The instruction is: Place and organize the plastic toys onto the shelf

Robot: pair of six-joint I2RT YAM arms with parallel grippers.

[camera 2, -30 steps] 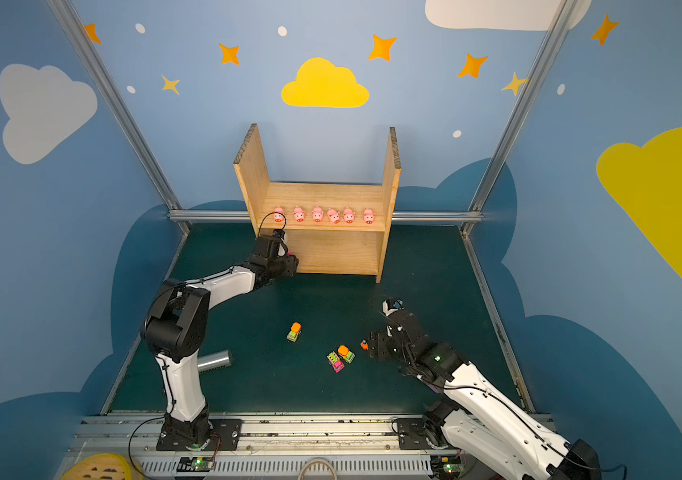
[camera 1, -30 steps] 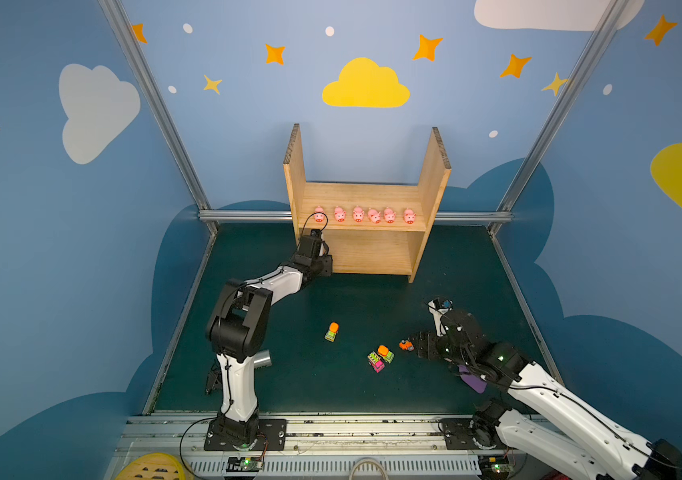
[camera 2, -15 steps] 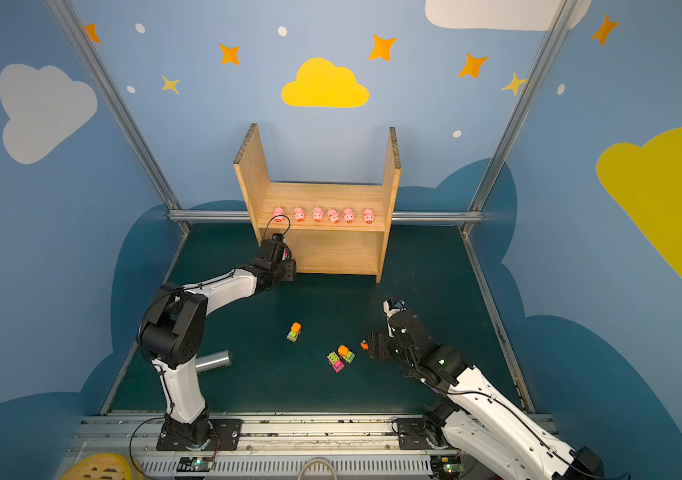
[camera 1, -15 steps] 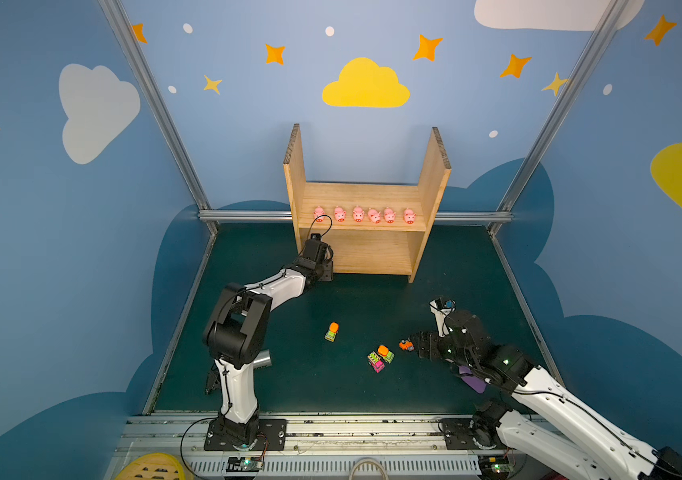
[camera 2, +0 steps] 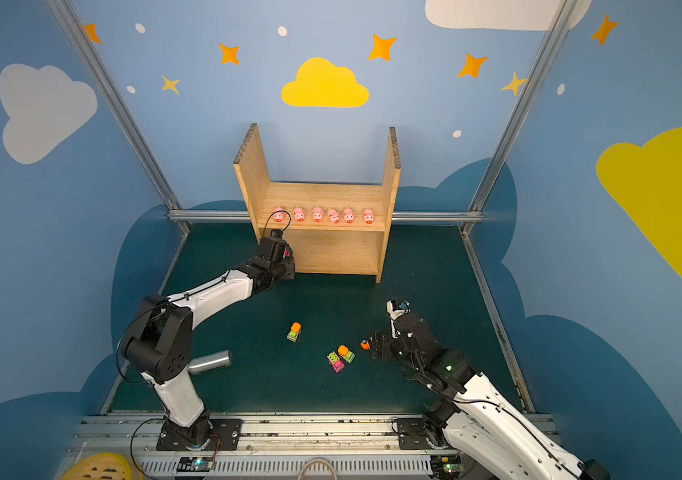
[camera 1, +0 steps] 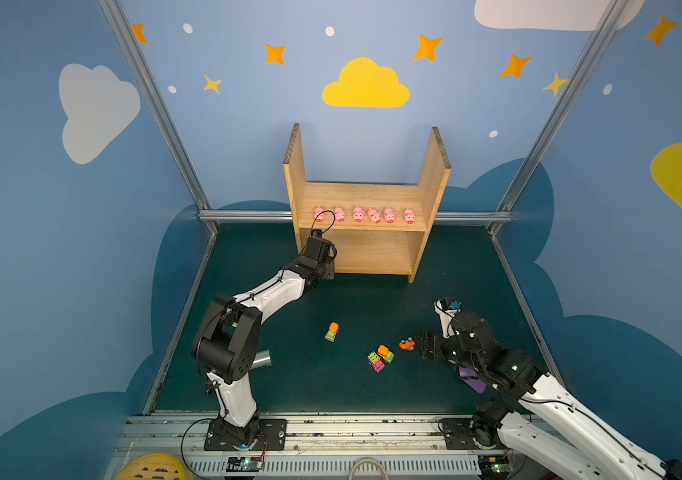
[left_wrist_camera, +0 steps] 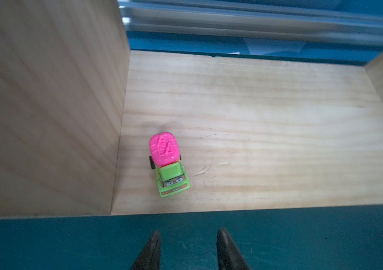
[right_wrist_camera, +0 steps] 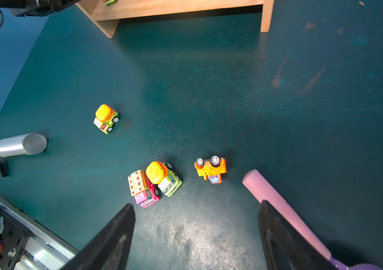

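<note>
Shelf [camera 1: 366, 195] stands at the far end of the table [camera 1: 372, 299], open face toward the arms. Upper board of the shelf: six pink pigs [camera 1: 358, 214] in one row along the front edge, snouts outward. Lower board of the shelf: one pink-drum truck [left_wrist_camera: 168, 163], upright, near the front edge and just beside the shelf's side panel on the left arm's side, not touching it. Left gripper [left_wrist_camera: 187, 233] sits just in front of the shelf's lower board, over the table; narrow gap between the jaws, nothing in it: released. Four vehicles are on the table, all well apart from the shelf's front. The lone orange-drum truck [camera 1: 332, 331] is nearest the shelf. Farther out, a second orange-drum truck [camera 1: 385, 353] touches a pink truck [camera 1: 375, 361]. Orange vehicle [camera 1: 406, 344] lies tipped, wheels showing in the right wrist view. Right gripper [right_wrist_camera: 196, 204] hovers just beside the orange vehicle, jaws spread wide, empty. Purple scoop [right_wrist_camera: 279, 203] lies under the right arm, pink handle pointing toward the shelf. Silver cylinder [camera 2: 210, 361] lies on its side, far from the shelf, by the left arm's base.
</note>
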